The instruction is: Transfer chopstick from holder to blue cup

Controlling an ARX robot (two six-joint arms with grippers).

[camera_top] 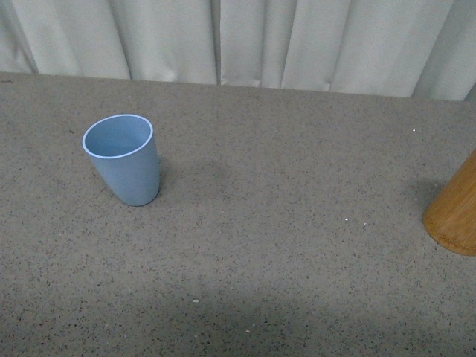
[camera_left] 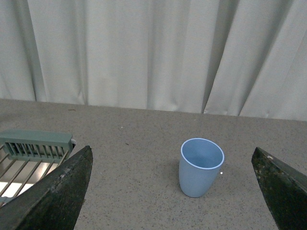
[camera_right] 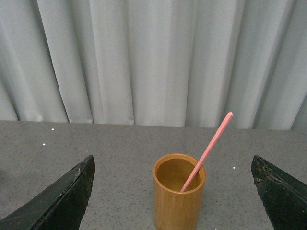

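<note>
The blue cup [camera_top: 125, 158] stands upright and empty on the grey speckled table at the left; it also shows in the left wrist view [camera_left: 200, 166]. The orange-brown wooden holder [camera_top: 455, 211] is cut off at the right edge of the front view. In the right wrist view the holder [camera_right: 178, 194] stands upright with one coral chopstick [camera_right: 207, 150] leaning out of it. My left gripper [camera_left: 172, 191] is open, with the cup ahead between its fingers [camera_left: 57, 194]. My right gripper [camera_right: 172, 194] is open, facing the holder. Neither arm shows in the front view.
A white pleated curtain [camera_top: 238, 41] closes off the far edge of the table. A grey-green dish rack [camera_left: 33, 148] sits at the edge of the left wrist view, beside the left gripper's finger.
</note>
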